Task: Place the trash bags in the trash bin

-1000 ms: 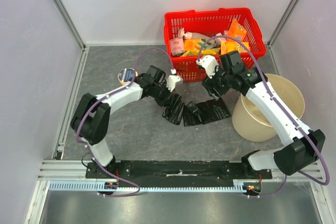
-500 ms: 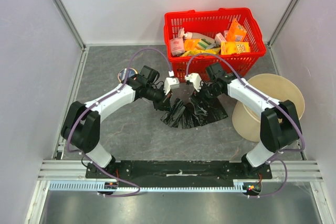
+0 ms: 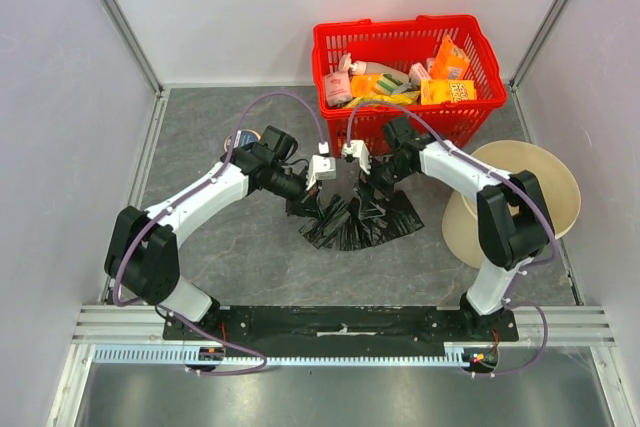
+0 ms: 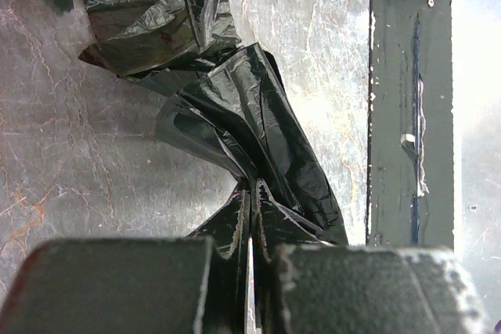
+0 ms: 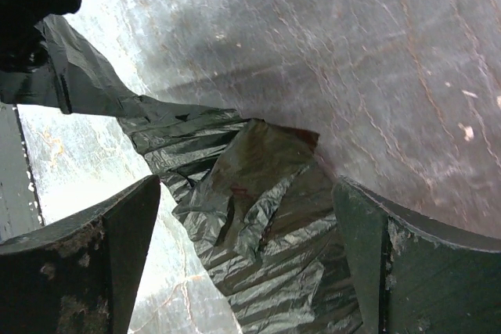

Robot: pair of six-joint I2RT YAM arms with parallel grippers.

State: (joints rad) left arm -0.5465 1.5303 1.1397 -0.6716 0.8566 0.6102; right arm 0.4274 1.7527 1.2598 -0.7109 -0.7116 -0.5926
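Observation:
Black trash bags lie crumpled on the grey table, between the two grippers. My left gripper is shut on a pinched fold of the trash bags. My right gripper is open, its fingers standing to either side of the trash bags just above them. The beige trash bin stands upright at the right, partly hidden behind my right arm.
A red wire-mesh basket full of groceries stands at the back, just behind my right gripper. A small round tin lies behind my left arm. The black base rail runs along the near edge.
My right gripper has moved toward the left one and the bags have bunched up between them. My right arm has swung left, away from the bin.

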